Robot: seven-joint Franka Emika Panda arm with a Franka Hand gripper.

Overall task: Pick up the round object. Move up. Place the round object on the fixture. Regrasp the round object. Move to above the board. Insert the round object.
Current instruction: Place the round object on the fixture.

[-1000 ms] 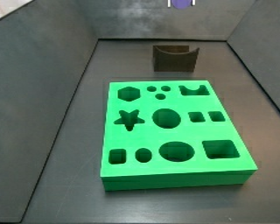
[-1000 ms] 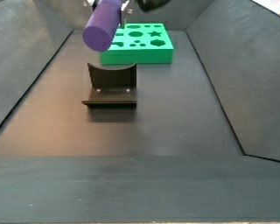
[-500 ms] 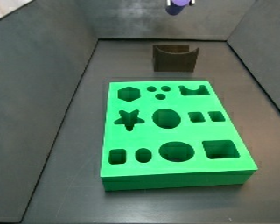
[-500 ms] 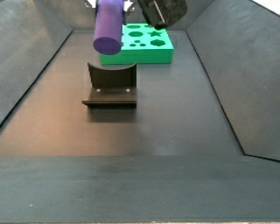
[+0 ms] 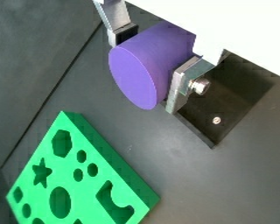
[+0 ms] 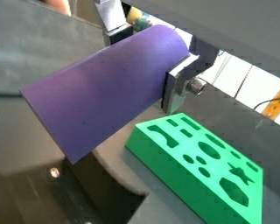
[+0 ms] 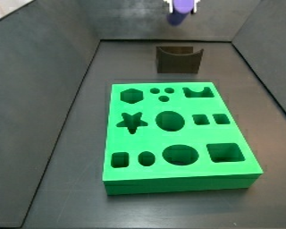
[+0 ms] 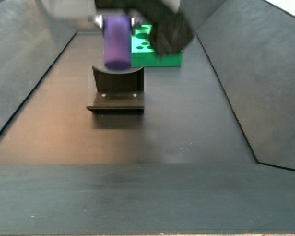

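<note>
Matte purple round object (image 5: 150,68); claw (image 5: 149,54) plates apparently bare metal.

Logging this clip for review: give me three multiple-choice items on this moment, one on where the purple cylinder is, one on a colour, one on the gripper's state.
1. Where is the purple cylinder?
A. in a hole of the board
B. held in the air above the fixture
C. lying on the floor beside the board

2. What colour is the board?
A. bright green
B. red
C. white

3. What is the state of the gripper?
A. open and empty
B. shut on the purple cylinder
C. out of view

Answers: 1 B, a side view shows the cylinder hanging over the fixture, not yet in the notch. 2 A, both side views show a green slab. 3 B, a wrist view shows the silver fingers pressed on either side of the cylinder.
</note>
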